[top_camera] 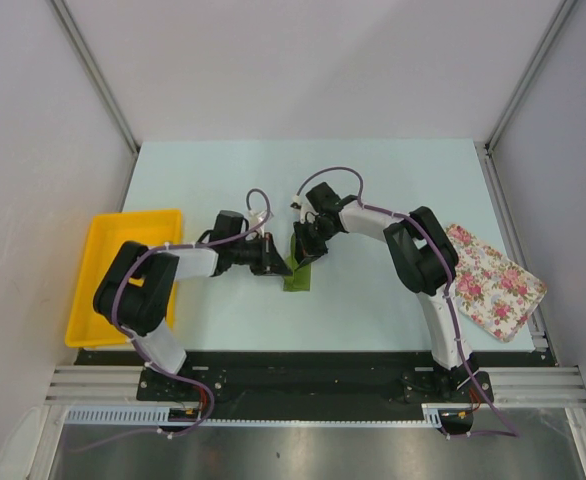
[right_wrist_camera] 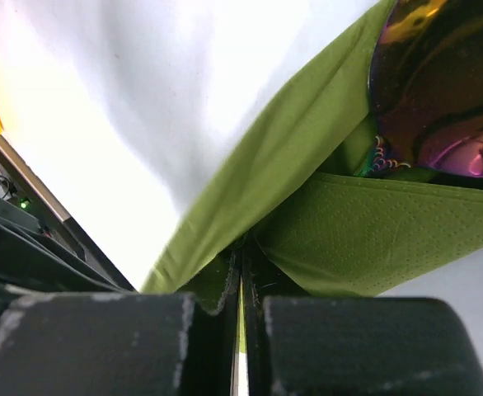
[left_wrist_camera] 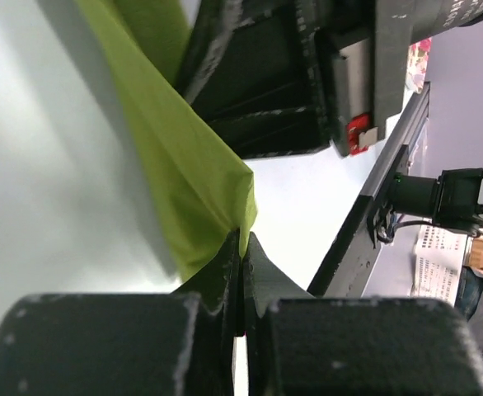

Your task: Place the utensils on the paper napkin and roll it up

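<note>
The olive-green paper napkin (top_camera: 297,274) lies folded at the table's middle, between my two grippers. My left gripper (top_camera: 276,262) is shut on a napkin edge (left_wrist_camera: 194,177), the paper pinched between its tips. My right gripper (top_camera: 304,252) is shut on another fold of the napkin (right_wrist_camera: 373,235). In the right wrist view a shiny gold and purple oval utensil head (right_wrist_camera: 443,82) lies inside the folded paper at top right. The other utensils are hidden under the napkin or the grippers.
A yellow tray (top_camera: 123,270) sits at the left table edge. A white cloth with pink flowers (top_camera: 493,280) lies at the right edge. The black frame rail (top_camera: 303,372) runs along the near edge.
</note>
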{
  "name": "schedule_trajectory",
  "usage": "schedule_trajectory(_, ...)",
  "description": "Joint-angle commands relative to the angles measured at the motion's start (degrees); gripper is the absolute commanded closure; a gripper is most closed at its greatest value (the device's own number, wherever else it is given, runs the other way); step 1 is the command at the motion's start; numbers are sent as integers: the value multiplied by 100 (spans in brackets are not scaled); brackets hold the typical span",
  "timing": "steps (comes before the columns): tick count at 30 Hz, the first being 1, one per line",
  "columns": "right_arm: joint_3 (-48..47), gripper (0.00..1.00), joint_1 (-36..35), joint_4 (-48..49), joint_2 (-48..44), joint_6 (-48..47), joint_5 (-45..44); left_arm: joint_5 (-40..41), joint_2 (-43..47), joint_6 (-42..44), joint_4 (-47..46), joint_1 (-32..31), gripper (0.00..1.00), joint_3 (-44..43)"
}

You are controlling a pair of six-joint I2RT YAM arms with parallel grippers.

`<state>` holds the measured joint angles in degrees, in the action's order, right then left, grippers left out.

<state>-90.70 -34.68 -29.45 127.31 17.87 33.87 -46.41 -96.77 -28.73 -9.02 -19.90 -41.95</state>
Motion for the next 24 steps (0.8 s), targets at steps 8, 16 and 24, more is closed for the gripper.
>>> schedule_trajectory(8,351,100,101,80,242,-73,-812,387,-1009,-423,-347,-524,98,-173)
schedule_trajectory(16,202,94,206,80,-179,190,-128,897,-1212,-256,233,-506,100,-304)
schedule_trajectory(24,622,87,690,791,-1066,919,1006,897,-1107,-317,243,-497,100,-252)
